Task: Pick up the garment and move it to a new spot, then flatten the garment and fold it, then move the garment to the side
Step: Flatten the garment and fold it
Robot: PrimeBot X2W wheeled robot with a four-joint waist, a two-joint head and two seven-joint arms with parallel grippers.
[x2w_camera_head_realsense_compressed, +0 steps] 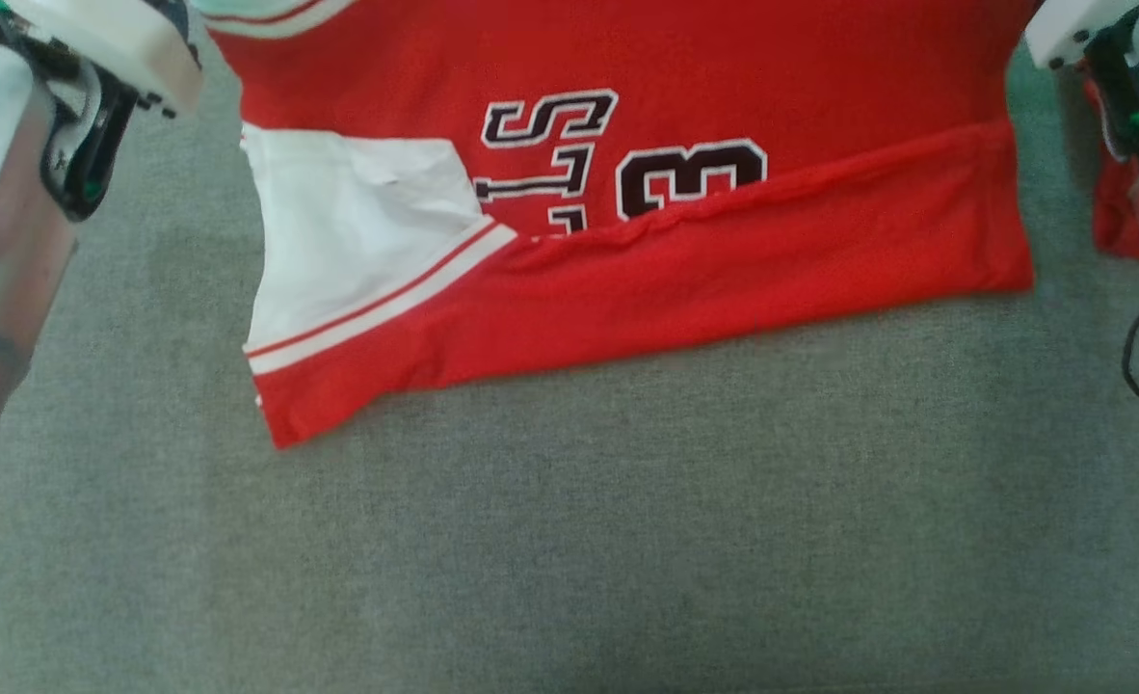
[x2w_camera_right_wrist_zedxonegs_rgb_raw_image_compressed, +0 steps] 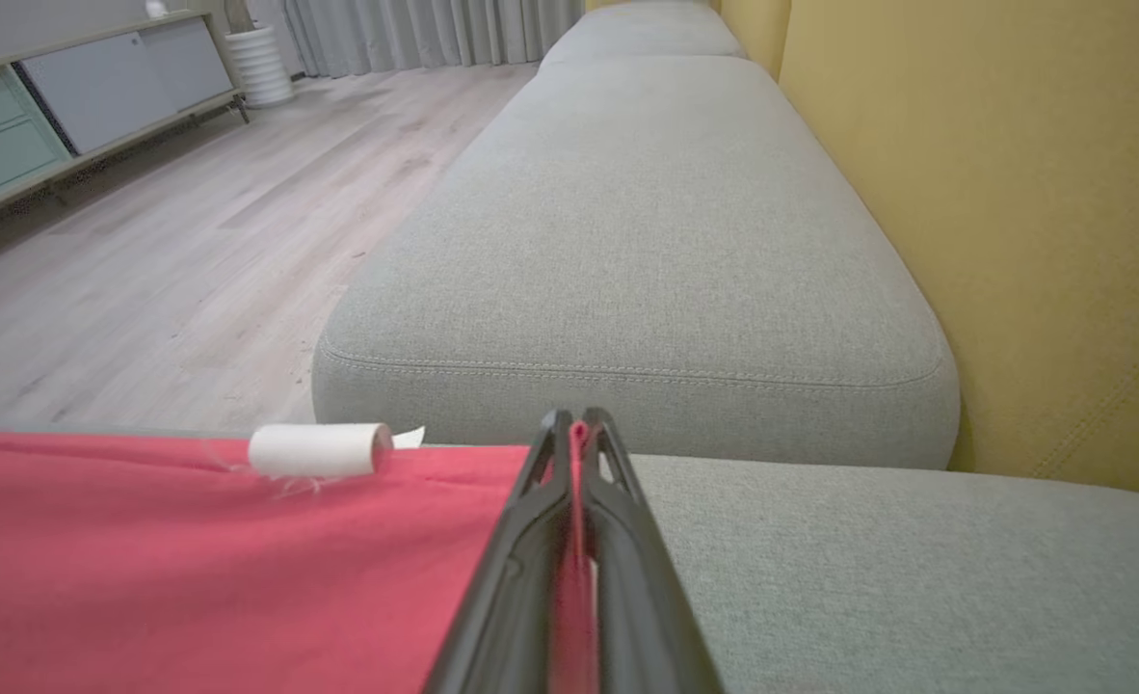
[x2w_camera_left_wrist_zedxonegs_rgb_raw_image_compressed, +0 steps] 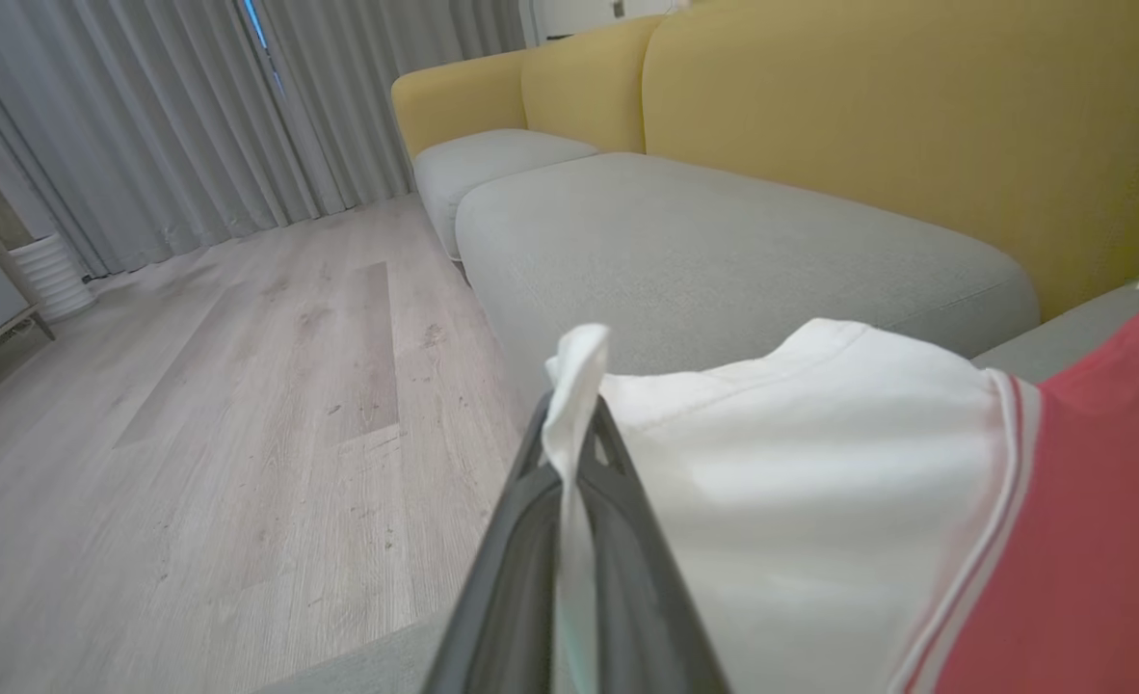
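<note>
Red garment [x2w_camera_head_realsense_compressed: 724, 260]: wrist views show left tool [x2w_camera_left_wrist_zedxonegs_rgb_raw_image_compressed: 569, 429], right tool [x2w_camera_right_wrist_zedxonegs_rgb_raw_image_compressed: 577, 426] clamping it.

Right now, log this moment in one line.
stage: fold | jersey: on cushion | left fingers: shut on white sleeve | right fingers: shut on red edge

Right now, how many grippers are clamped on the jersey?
2. The left gripper pinches the white sleeve at its edge; the right gripper pinches a red edge of the jersey.

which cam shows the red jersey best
Head view: jersey spread on the cushion, lettering visible. Left wrist view: its white sleeve in the left end effector. Right wrist view: red edge in the right end effector.
</note>
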